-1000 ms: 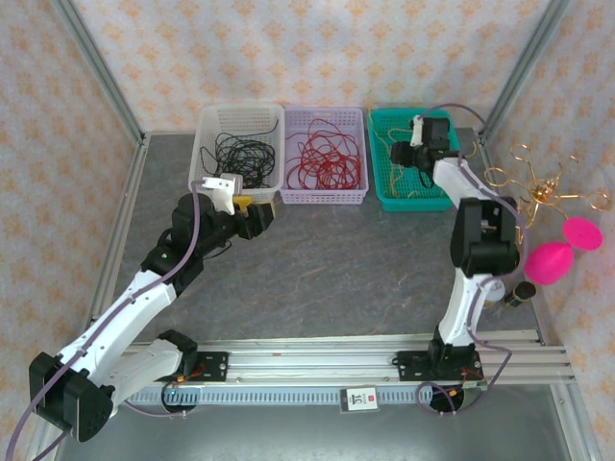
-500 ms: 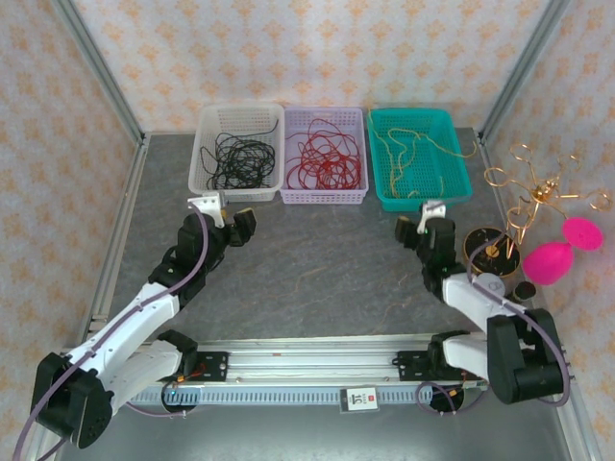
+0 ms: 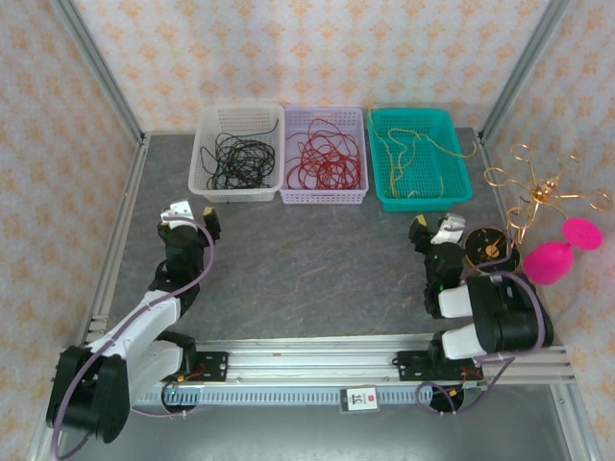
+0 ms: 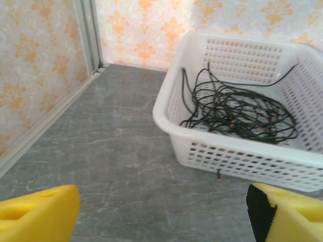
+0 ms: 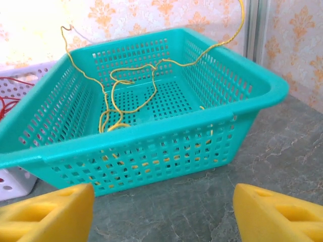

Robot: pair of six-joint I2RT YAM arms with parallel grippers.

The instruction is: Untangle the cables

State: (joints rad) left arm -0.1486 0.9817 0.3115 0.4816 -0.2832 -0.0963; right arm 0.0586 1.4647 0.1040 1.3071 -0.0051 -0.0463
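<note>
- Three cables [image 3: 327, 161] lie apart at 12 o'clock on the tabletop [image 3: 317, 259].
- Left end effector [image 3: 187, 217], 9 o'clock: released, fingers spread.
- White basket [image 3: 240, 108]: black cable [image 3: 240, 158].
- Lilac basket [image 3: 325, 112]: red cable [image 3: 332, 165].
- Teal basket [image 3: 413, 113]: yellow cable [image 3: 413, 152], one strand trailing over the rim.
- Right end effector [image 3: 434, 229], 3 o'clock: released, fingers spread.

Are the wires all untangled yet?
Looks done: the black cable is in the white basket, red cable in the lilac basket, yellow cable in the teal basket. In hand: nothing; left gripper and right gripper are open. Left: nothing I can see.
</note>
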